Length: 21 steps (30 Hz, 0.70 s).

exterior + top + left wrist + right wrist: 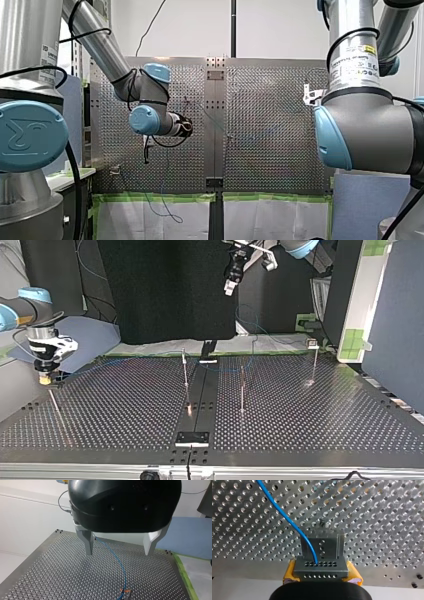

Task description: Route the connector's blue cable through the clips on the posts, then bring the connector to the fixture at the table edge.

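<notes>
— Blue cable [294, 527] first: how far along are we with it?

— Most of the way, by our judgement. In the top view it comes in over the table's [325, 430] far edge and runs past the thin posts [186, 372] near the middle. From there it goes on toward the edge at that view's left. In the left wrist view it passes through a small clip with orange on it [125, 591]. The clips are too small for us to tell whether it sits in every one.

— And the connector [320, 566]?

— Our right gripper [322, 574] has it clamped between its yellow pads [290, 571], with the cable leaving the connector's face. The grey fixture [322, 543] stands just ahead of it, by the table edge. We cannot say whether the two are touching or slightly apart.

— What about our other arm?

— Our left gripper [118, 552] hangs high over the table with its metal fingers spread wide and nothing between them. It has no hold on the cable.

— So what is left for us to do?

— As we read it, the routing looks done or nearly so. What remains is the last short step: easing the connector into the fixture and letting go. The risk we see is the cable pulling taut against the posts as we push in.
</notes>
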Each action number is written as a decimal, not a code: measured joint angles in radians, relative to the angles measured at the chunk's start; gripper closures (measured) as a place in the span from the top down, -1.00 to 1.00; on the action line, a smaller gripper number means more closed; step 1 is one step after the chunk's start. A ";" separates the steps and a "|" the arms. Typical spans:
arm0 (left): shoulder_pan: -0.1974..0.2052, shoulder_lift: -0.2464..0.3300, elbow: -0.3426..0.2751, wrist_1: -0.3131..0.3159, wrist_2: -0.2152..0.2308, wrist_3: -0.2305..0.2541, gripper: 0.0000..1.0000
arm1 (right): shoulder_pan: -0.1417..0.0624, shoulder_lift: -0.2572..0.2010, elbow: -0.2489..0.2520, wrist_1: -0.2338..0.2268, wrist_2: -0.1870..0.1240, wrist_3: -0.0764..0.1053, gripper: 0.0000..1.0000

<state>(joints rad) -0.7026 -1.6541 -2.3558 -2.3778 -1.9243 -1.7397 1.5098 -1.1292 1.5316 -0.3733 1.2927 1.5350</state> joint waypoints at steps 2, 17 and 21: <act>0.000 0.000 0.000 0.000 0.000 0.000 1.00 | -0.002 0.000 0.000 -0.001 -0.003 0.000 -1.00; 0.004 0.000 0.002 0.000 0.000 0.007 1.00 | -0.003 0.031 -0.022 -0.010 -0.046 -0.023 -1.00; 0.008 0.000 0.002 0.000 0.000 0.010 1.00 | -0.002 0.034 -0.025 -0.014 -0.063 -0.023 -1.00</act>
<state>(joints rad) -0.6949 -1.6540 -2.3543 -2.3779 -1.9244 -1.7301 1.5080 -1.0954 1.5068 -0.3876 1.2293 1.5124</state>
